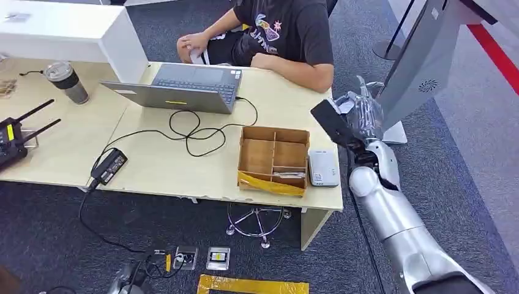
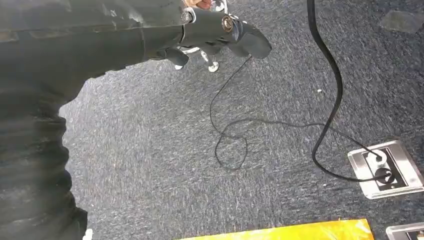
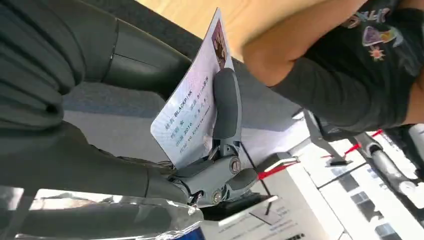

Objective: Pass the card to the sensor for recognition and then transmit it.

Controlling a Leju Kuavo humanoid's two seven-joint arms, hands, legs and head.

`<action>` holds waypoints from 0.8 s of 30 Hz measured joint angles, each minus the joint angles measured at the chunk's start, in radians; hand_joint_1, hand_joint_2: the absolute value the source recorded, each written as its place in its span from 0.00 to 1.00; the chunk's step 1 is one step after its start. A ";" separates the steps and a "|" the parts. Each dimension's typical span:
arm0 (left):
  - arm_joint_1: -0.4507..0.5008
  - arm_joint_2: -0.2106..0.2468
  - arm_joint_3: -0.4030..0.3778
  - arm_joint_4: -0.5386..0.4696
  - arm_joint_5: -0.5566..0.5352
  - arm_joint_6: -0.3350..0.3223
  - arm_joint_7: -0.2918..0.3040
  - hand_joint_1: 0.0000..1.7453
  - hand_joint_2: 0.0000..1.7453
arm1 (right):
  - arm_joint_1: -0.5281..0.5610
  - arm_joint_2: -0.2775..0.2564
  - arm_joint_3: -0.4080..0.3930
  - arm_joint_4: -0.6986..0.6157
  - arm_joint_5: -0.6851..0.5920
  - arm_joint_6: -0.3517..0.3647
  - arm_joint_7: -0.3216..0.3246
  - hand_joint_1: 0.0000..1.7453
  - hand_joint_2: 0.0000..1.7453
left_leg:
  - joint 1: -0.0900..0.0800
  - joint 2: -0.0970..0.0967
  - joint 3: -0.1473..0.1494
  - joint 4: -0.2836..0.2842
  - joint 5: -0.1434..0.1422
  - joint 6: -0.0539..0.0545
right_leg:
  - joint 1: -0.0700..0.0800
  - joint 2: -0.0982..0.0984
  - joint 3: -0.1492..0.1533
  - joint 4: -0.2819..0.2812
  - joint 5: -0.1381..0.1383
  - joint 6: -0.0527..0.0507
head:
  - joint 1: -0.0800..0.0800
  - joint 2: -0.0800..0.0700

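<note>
Card [image 3: 192, 107] first: from my head view I cannot make it out, but my right hand [image 1: 361, 116] is raised just past the desk's [image 1: 153, 165] right edge, near the white card reader [image 1: 323, 168] that lies on the desk just beside the compartmented wooden box [image 1: 273, 160]. Behind the reader, a person [image 1: 275, 30] in a dark printed shirt sits at the far side of the desk, an arm resting on it, next to an open laptop [image 1: 183, 86].

My left wrist view looks down at grey carpet [image 2: 165, 165], where black cables [image 2: 330, 100] run to a floor socket [image 2: 385, 170]. My left hand [image 2: 220, 32] hangs there with its fingers curled in, holding nothing.

In my right wrist view, the printed ID card is pinched in my right hand [image 3: 210, 150], a finger pressed flat on its face, thumb behind it. The card stands clear of the reader, held up close to the person's forearm [image 3: 285, 50].
</note>
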 joint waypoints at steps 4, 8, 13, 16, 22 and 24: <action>0.004 0.000 0.000 0.000 0.001 0.001 0.000 0.00 1.00 | 0.011 -0.015 -0.017 0.026 -0.009 -0.015 0.008 1.00 1.00 | 0.000 0.001 0.000 0.000 0.000 0.000 | 0.000 0.000 0.000 0.000 0.000 0.000 | 0.000 0.000; 0.008 0.004 0.002 0.000 0.003 0.002 0.000 0.00 1.00 | 0.012 -0.026 -0.029 0.046 -0.017 -0.018 0.009 1.00 1.00 | 0.000 0.001 0.000 0.000 0.000 0.000 | 0.000 0.001 0.000 0.000 0.000 0.000 | 0.000 0.000; 0.010 0.005 0.002 0.000 0.003 0.003 0.000 0.00 1.00 | 0.013 -0.031 -0.042 0.063 -0.023 -0.018 0.009 1.00 1.00 | 0.000 0.001 0.000 0.000 0.000 0.000 | 0.000 0.001 0.000 0.000 0.000 0.000 | 0.000 0.000; 0.011 0.005 0.003 0.000 0.003 0.005 0.000 0.00 1.00 | 0.014 -0.038 -0.042 0.075 -0.024 -0.024 0.008 1.00 1.00 | 0.000 0.001 0.000 0.000 0.000 0.000 | 0.000 0.001 0.000 0.000 0.000 0.000 | 0.000 0.000; 0.015 0.005 0.005 0.000 0.009 0.009 0.000 0.00 1.00 | 0.015 -0.041 -0.043 0.100 -0.025 -0.025 -0.001 1.00 1.00 | 0.000 0.001 0.000 0.000 0.000 0.000 | 0.000 0.001 0.000 0.000 0.000 0.000 | 0.000 0.000; 0.015 0.005 0.005 0.000 0.009 0.010 0.000 0.00 1.00 | 0.016 -0.041 -0.043 0.106 -0.024 -0.025 -0.002 1.00 1.00 | 0.000 0.001 0.000 0.000 0.000 0.000 | 0.000 0.000 0.000 0.000 0.000 0.000 | 0.000 0.000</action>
